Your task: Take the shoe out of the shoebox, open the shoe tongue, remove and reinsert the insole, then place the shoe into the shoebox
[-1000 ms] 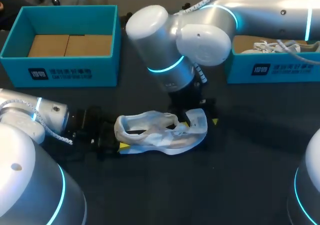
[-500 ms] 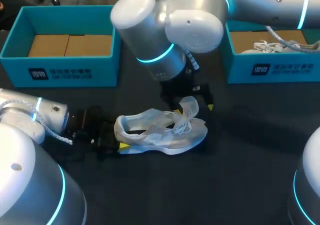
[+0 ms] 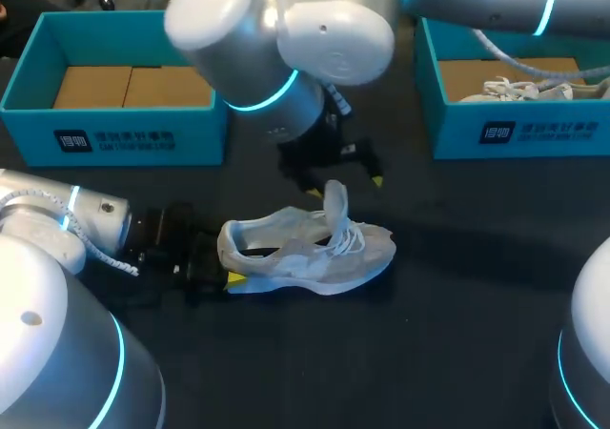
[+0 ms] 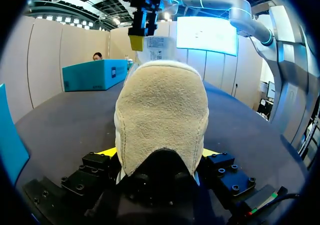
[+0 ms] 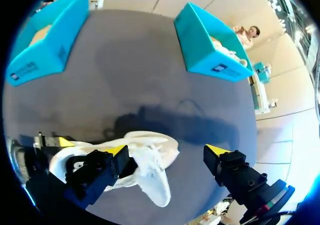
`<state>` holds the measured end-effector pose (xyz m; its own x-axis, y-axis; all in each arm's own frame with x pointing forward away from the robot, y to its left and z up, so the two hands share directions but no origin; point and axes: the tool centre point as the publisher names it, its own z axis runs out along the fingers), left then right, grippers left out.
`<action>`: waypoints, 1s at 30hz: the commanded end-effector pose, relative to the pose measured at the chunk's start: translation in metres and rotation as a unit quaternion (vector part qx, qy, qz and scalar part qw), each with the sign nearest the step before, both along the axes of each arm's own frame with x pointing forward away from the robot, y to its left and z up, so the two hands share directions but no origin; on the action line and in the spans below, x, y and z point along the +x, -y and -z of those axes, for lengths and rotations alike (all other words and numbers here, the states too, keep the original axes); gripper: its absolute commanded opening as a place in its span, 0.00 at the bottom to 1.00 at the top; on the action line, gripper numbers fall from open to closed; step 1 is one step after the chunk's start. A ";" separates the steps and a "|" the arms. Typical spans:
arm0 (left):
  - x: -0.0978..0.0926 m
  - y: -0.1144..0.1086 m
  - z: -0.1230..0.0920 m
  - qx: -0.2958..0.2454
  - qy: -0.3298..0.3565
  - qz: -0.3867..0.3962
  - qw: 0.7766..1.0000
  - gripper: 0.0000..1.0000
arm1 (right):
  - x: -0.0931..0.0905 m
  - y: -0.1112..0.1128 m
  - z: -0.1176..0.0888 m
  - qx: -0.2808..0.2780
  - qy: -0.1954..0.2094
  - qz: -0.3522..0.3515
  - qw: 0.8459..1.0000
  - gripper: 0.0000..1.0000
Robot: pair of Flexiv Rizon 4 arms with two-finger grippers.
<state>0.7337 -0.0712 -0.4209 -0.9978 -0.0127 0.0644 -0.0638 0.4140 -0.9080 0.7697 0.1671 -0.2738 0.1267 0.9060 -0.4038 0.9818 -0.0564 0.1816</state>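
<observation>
— White shoe (image 3: 315,257) lies on its sole mid-table, well apart from the teal left shoebox (image 3: 114,138) and right shoebox (image 3: 515,133). Bare dark table (image 3: 457,324) spreads around its toe.
— And the grippers?
— Left gripper (image 4: 159,154) clamps the heel from both sides. Right gripper (image 3: 345,186) hangs spread wide just above the upright tongue (image 3: 335,200), holding nothing.

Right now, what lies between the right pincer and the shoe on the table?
Nothing foreign: the tongue of the shoe stands up toward the open right pincer, seen in the head and right wrist views.
</observation>
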 end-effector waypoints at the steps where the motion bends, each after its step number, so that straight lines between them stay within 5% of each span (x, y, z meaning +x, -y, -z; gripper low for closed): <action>1: 0.003 -0.001 0.004 0.002 0.000 0.000 1.000 0.00 | -0.003 -0.020 -0.010 -0.005 0.029 -0.008 1.000 0.92; 3: 0.003 -0.001 0.004 0.002 0.000 0.000 1.000 0.00 | -0.002 -0.027 -0.014 0.010 0.032 -0.044 0.998 0.66; 5: 0.003 -0.001 0.004 0.002 0.000 0.000 1.000 0.00 | -0.001 -0.033 -0.017 0.016 0.024 -0.076 0.997 0.55; 15: 0.003 -0.001 0.004 0.002 0.000 0.000 1.000 0.00 | -0.002 -0.059 -0.022 0.076 -0.006 -0.211 0.975 0.35; 18: 0.003 -0.001 0.004 0.002 0.000 0.000 1.000 0.00 | -0.003 -0.067 -0.022 0.082 -0.018 -0.246 0.966 0.22; 20: 0.003 -0.001 0.004 0.002 0.000 0.000 1.000 0.00 | -0.004 -0.071 -0.022 0.085 -0.027 -0.271 0.958 0.00; 24: 0.003 -0.001 0.004 0.002 0.000 0.000 1.000 0.00 | -0.007 -0.079 -0.019 0.083 -0.049 -0.311 0.946 0.00; 30: 0.003 -0.001 0.004 0.002 0.000 0.000 1.000 0.00 | -0.015 -0.093 -0.014 0.100 -0.074 -0.416 0.901 0.00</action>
<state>0.7337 -0.0712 -0.4209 -0.9978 -0.0126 0.0644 -0.0638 0.4140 -0.9080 0.7541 0.2602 -0.2547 -0.6037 0.7671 -0.2168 0.7655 0.6338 0.1108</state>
